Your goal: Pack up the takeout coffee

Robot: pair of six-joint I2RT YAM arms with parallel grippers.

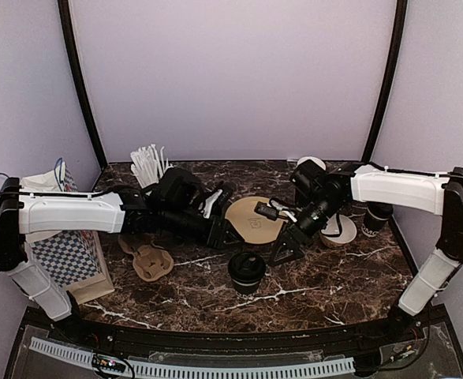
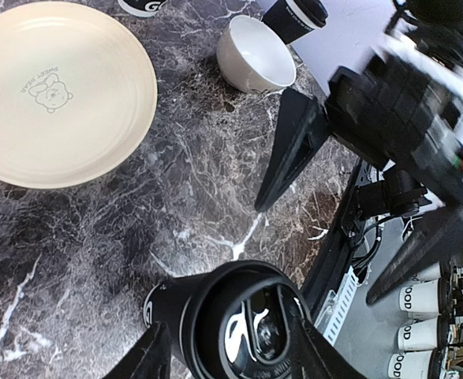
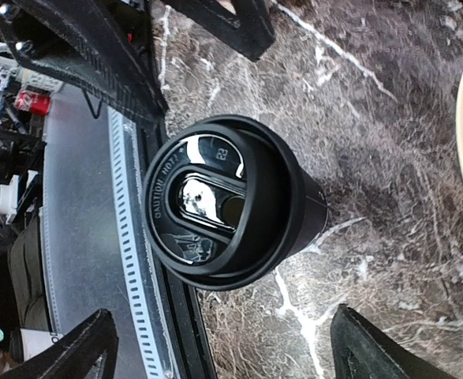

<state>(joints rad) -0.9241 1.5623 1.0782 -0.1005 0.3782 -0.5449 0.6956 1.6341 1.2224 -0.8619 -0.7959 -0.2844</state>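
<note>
Takeout coffee cup (image 1: 247, 272) stands lower centre on the marble table (image 1: 334, 276) (its lettering mostly hidden). Left gripper (image 2: 227, 316) is spread, its fingers cut off at the frame bottom either side of the lid (image 2: 251, 335), contact unclear. Right gripper (image 3: 223, 314) gapes wide, clear of it.

Three black coffee cups (image 1: 247, 271), it seems, since one at the far right is half hidden. One plate (image 1: 253, 219), one white bowl (image 2: 247, 67), one cardboard carrier (image 1: 148, 262), one checkered bag (image 1: 69, 257), one bunch of straws (image 1: 148, 164).
</note>
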